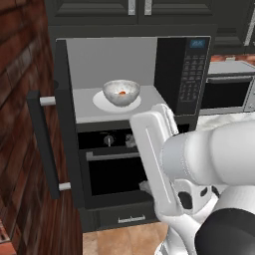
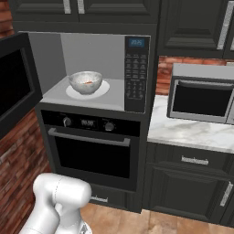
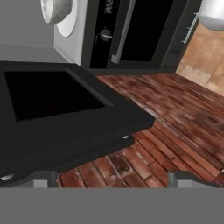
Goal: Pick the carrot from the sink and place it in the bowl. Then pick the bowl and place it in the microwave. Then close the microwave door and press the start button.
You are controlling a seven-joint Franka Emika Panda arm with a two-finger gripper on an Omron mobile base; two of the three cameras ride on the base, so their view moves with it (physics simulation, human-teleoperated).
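The black microwave (image 1: pixel 182 69) (image 2: pixel 137 68) stands open. Inside it, on a white round plate, sits the stone-grey bowl (image 1: pixel 121 92) (image 2: pixel 85 82) (image 3: pixel 56 8), with the orange carrot (image 1: pixel 122 92) (image 2: pixel 89 82) lying in it. The microwave door (image 1: pixel 64 124) (image 2: pixel 13 87) (image 3: pixel 52 109) is swung wide to the left, its bar handle (image 1: pixel 45 144) facing outward. My gripper (image 3: pixel 112 179) is open and holds nothing; its fingertips (image 3: pixel 43 178) sit short of the door, on its inner side. The keypad (image 2: pixel 136 73) is too small to single out the start button. The sink is out of view.
A black oven (image 1: pixel 114 164) (image 2: pixel 91 151) with knobs and a silver handle sits under the microwave. A smaller countertop microwave (image 2: pixel 201 98) stands on the marble counter (image 2: pixel 192 132) to the right. A brick wall (image 1: pixel 20 149) runs along the left, close to the door.
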